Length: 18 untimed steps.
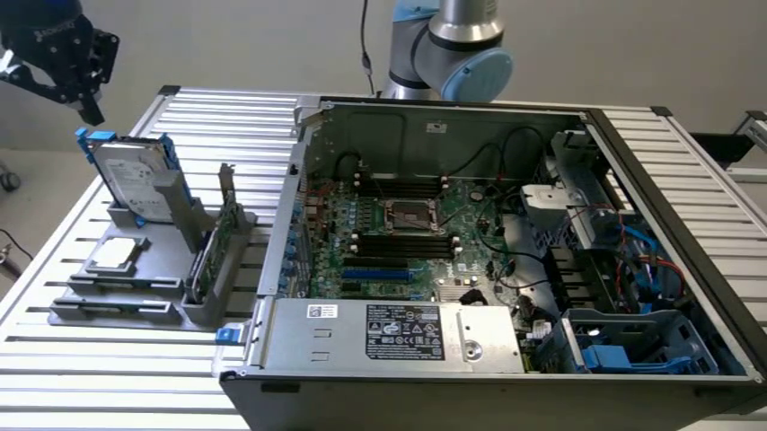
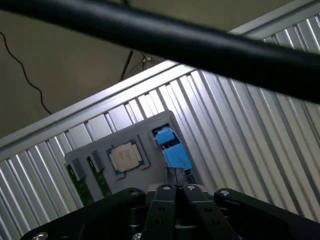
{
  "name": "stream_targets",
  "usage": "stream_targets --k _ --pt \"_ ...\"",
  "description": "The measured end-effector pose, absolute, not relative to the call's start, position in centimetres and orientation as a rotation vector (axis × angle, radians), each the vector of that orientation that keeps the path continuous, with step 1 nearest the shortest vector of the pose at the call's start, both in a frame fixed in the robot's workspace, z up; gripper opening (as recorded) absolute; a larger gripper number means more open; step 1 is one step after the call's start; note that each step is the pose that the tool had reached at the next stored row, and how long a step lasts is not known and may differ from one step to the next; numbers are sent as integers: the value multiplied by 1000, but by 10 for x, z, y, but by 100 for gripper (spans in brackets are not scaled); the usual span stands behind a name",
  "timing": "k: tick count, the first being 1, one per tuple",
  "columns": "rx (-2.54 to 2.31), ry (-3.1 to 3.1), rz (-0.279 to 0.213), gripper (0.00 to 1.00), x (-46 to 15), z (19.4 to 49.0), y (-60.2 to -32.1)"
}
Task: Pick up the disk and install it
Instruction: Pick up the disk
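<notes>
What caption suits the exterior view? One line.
Jaws shut, the gripper hovers above the disk standing in its holder beside the open computer case.

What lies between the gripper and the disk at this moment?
Nothing. In the exterior view the shut gripper hangs just above the top edge of the disk, which stands upright in its grey rack. The short gap is bare.
</notes>
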State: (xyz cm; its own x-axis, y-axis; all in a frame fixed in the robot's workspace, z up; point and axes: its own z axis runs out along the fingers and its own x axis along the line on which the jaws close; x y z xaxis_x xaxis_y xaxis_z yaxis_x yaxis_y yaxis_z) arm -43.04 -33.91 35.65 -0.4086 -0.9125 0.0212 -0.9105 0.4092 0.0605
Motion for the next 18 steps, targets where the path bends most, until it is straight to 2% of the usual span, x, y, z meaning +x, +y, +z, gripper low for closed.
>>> stream_targets --k 18 --pt "2062 -2297 -46 11 -431 351 -338"
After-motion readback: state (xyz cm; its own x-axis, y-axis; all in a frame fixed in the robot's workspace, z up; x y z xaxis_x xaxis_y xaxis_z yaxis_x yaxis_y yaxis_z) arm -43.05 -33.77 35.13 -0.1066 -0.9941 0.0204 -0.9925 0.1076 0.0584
